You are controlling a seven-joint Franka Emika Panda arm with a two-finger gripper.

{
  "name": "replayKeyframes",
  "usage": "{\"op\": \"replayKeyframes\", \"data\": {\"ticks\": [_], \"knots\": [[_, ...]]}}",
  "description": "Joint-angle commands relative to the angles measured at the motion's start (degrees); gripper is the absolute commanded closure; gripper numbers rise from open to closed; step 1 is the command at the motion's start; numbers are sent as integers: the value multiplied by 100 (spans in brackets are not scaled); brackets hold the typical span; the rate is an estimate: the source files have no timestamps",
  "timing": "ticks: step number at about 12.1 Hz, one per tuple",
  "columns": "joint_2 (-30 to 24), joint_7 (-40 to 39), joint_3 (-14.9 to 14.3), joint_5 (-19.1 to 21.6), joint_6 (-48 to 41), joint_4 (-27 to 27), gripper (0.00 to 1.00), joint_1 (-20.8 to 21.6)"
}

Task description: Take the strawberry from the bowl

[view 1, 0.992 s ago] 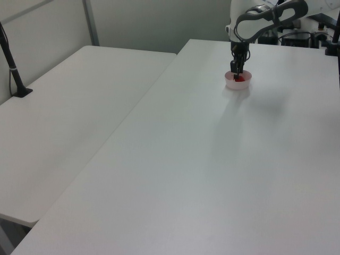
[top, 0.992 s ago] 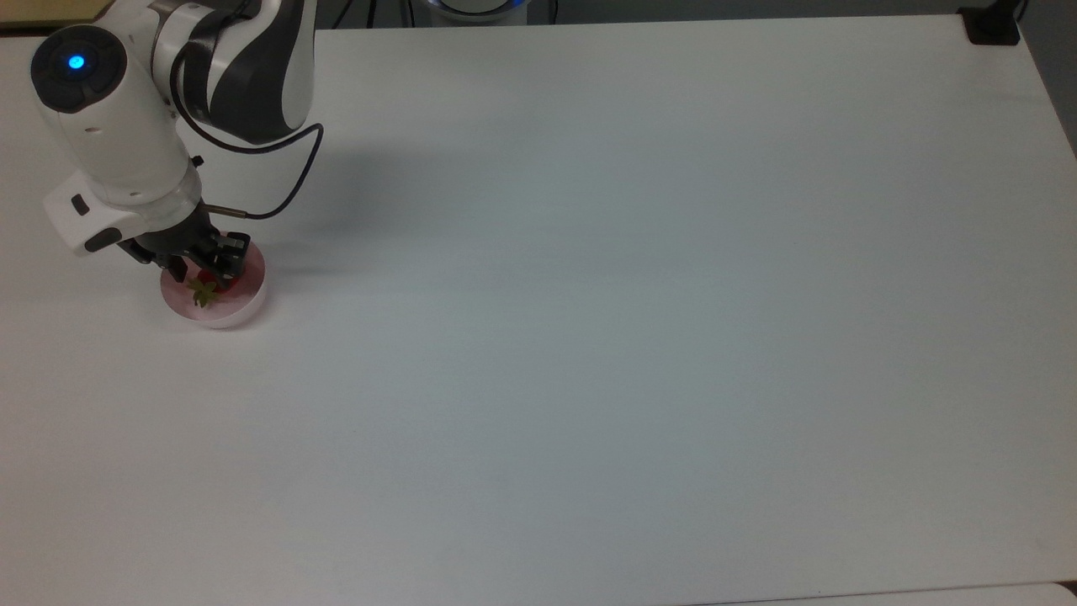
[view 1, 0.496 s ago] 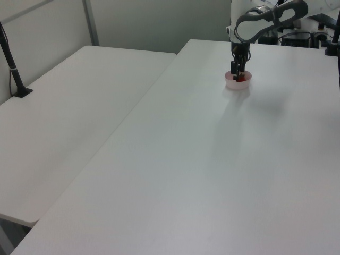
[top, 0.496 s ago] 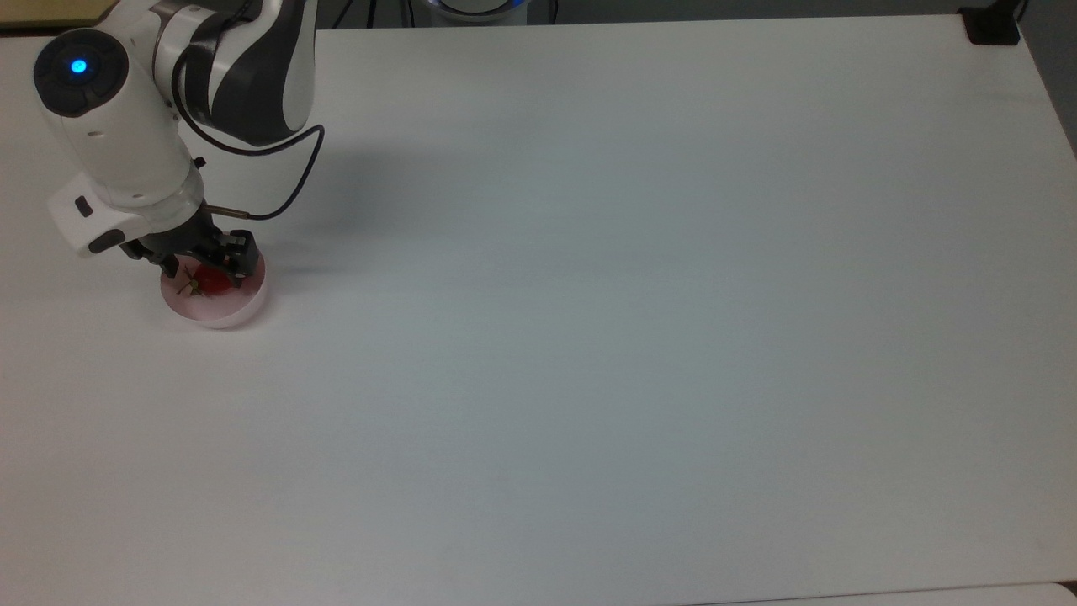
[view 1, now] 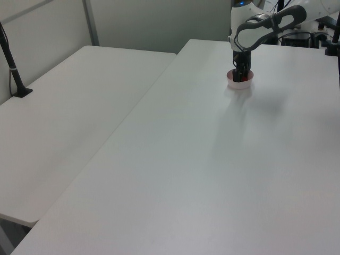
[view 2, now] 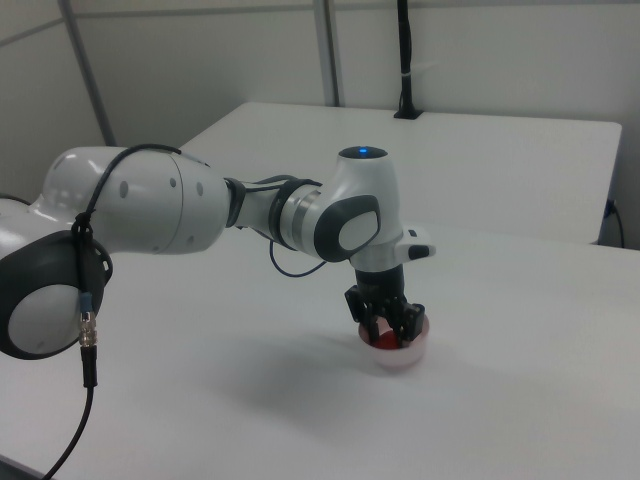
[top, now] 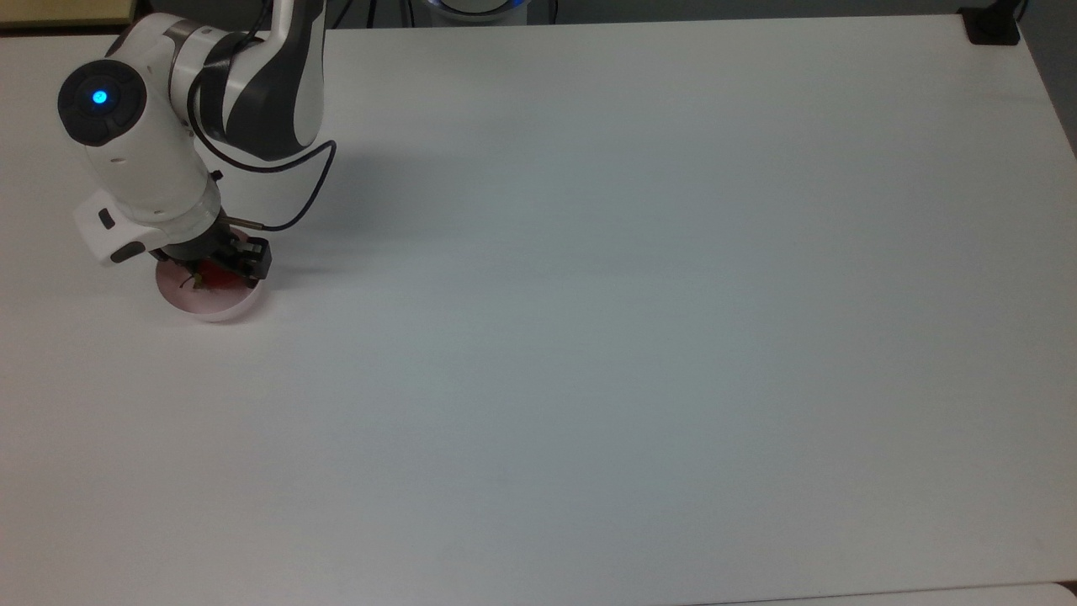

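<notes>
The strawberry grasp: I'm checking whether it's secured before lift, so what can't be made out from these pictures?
- Top view: the gripper covers much of the strawberry, hiding any finger contact.
- Left view: the strawberry is too small to judge inside the bowl.
- Right view: the fingers and the bowl's wall hide most of the strawberry.

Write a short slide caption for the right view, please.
Panda arm lowers its gripper into the pink bowl holding a strawberry.
</notes>
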Motion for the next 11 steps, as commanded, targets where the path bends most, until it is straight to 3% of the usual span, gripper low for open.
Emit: {"op": "replayKeyframes", "data": {"ticks": [1, 5, 7, 11], "knots": [[-134, 143, -21, -4, 61, -112, 52, 1], [-230, 100, -21, -21, 8, -94, 52, -51], [-318, 73, -21, -47, -245, -103, 22, -60], [-389, 676, -21, -30, -581, -138, 18, -69]]}}
